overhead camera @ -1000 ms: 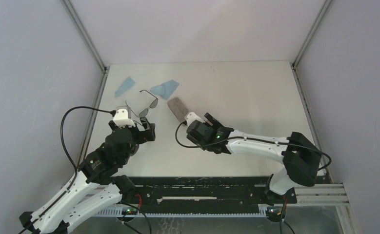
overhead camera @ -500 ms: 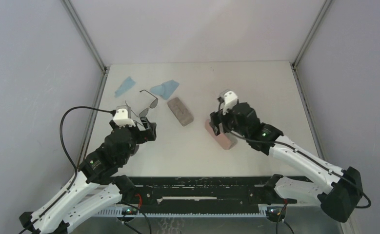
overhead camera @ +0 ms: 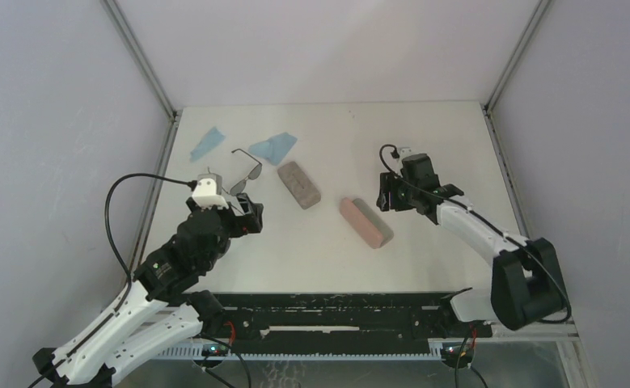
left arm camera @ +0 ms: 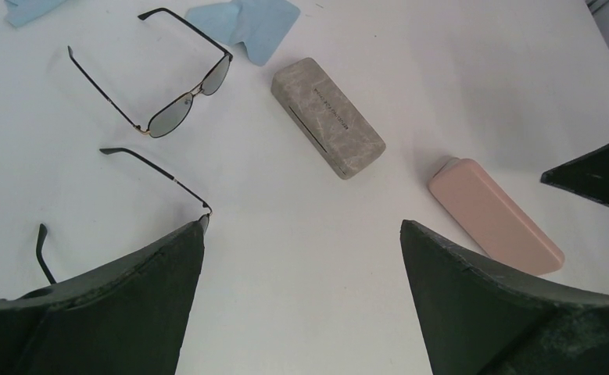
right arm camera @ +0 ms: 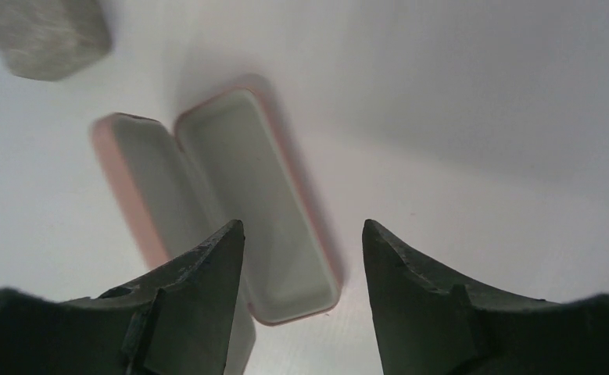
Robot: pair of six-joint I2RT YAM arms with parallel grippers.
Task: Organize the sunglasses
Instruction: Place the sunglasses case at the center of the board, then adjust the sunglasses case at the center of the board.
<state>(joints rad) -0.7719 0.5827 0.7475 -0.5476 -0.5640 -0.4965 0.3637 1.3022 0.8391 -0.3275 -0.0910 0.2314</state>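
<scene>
Pickup stage, I judge: the sunglasses [left arm camera: 180,101] lie loose at left (neither cased), left gripper [left arm camera: 302,226] spread wide above the nearer pair [left arm camera: 177,181], right gripper [right arm camera: 302,225] partly spread, empty, by the pink case [overhead camera: 365,222]; next needs a delicate pinch on wire

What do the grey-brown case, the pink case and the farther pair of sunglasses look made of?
Grey-brown case: stiff shell with a mottled, stone-like matte cover, perhaps fabric or faux leather.
Pink case: smooth matte shell, likely faux leather or plastic.
Sunglasses: thin dark wire frame, probably metal, with tinted lenses.
</scene>
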